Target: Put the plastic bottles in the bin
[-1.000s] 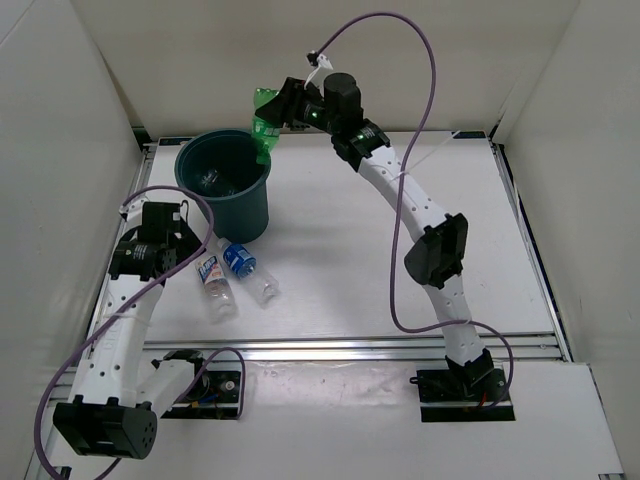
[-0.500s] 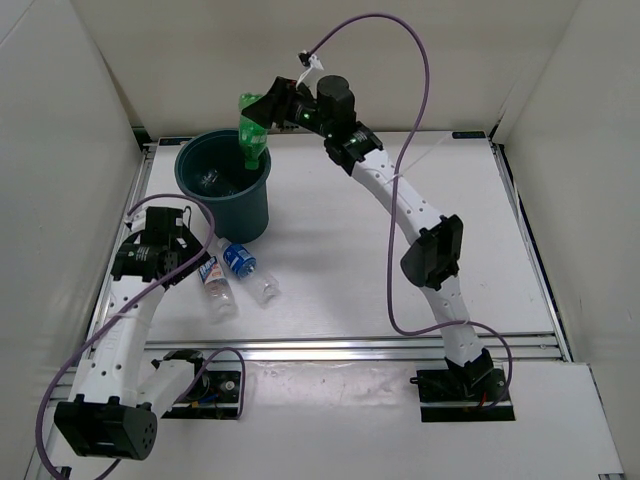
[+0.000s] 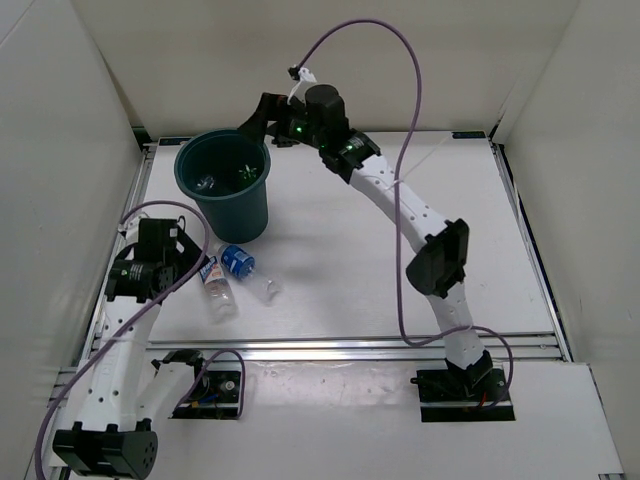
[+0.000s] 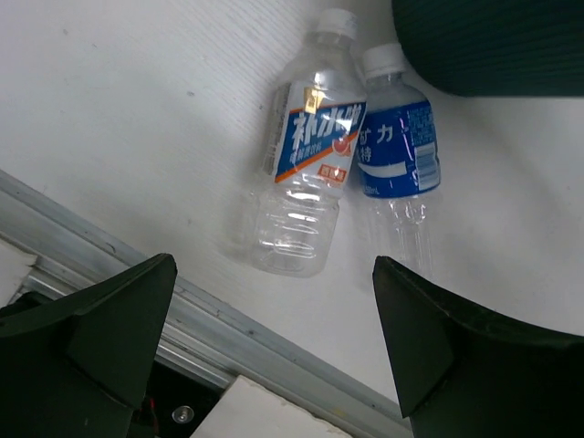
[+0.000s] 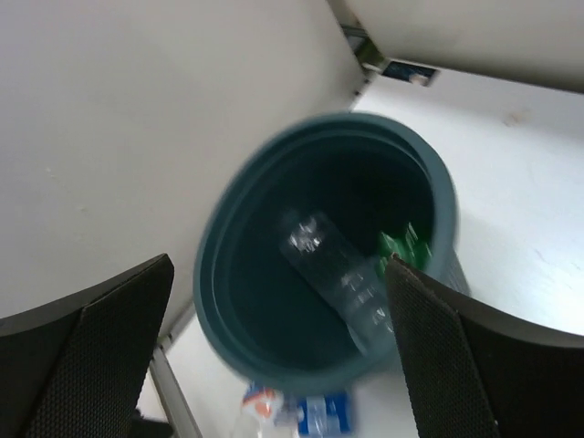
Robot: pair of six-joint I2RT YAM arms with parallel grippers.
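Bright, even light.
Soft shadows on the white desk (image 3: 330, 250); right wrist view blurs the bin (image 5: 210, 274) rim.

One bin (image 3: 235, 205); four plastic bottles (image 3: 238, 260). Two lie outside it, a white-label bottle (image 4: 306, 173) and a blue-label bottle (image 4: 397, 155); two inside, a clear bottle (image 5: 338, 274) and, as far as the blur allows, a green bottle (image 5: 401, 245). Two arms: the left arm (image 3: 120, 340); the right arm (image 3: 400, 205).
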